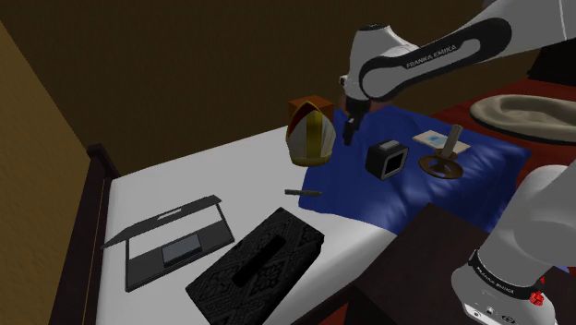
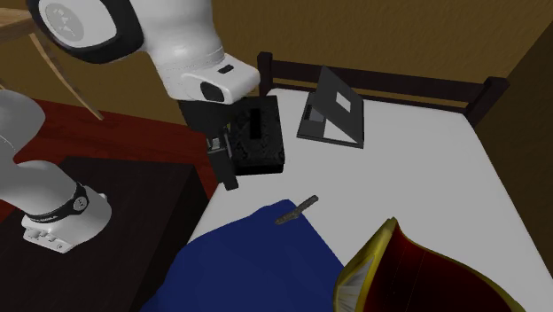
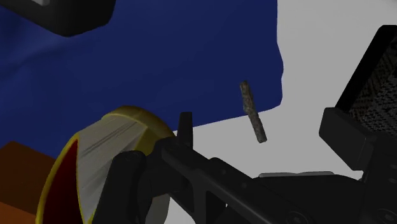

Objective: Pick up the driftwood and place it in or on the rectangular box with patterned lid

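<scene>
1. White bed sheet [image 1: 198, 180], covered on the shoulder view's right by a dark blue blanket [image 1: 415, 198], forms the work surface. The thin grey-brown driftwood stick [image 1: 303, 191] lies flat across the blanket's edge, partly on the sheet.
2. The all-black gripper [image 1: 350, 137] hangs over the blanket, well apart from the stick and holding nothing. Whether it is spread or pressed together cannot be told.
3. The white, yellow and red pointed hat [image 1: 310, 138] stands near the gripper, so it could be knocked on the way over to the stick.
4. Because the stick is slim and lies flat, bedding could be pinched with it, or it could be rolled aside and missed.
5. The black rectangular box with patterned lid [image 1: 257, 268] sits nearer, to the left. A light stick gripped off-centre could be tilted and dropped short.
6. The open dark grey laptop [image 1: 171, 245] lies just beside the box and could be clipped by a wide swing.
</scene>
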You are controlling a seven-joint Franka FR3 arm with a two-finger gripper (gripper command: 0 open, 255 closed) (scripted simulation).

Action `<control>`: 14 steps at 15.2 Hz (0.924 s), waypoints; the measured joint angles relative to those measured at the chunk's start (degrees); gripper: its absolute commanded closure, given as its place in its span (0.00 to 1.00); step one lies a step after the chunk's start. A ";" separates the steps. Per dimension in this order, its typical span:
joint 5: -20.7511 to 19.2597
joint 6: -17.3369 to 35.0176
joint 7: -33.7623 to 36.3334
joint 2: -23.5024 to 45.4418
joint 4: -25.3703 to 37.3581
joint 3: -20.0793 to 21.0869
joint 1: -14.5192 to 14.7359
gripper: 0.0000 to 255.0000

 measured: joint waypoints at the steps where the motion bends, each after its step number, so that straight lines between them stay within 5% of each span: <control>1: -0.24 1.47 -0.19 1.19 -0.48 0.26 0.29 0.00; 14: -4.40 16.11 -4.59 28.03 9.51 2.19 2.80 0.00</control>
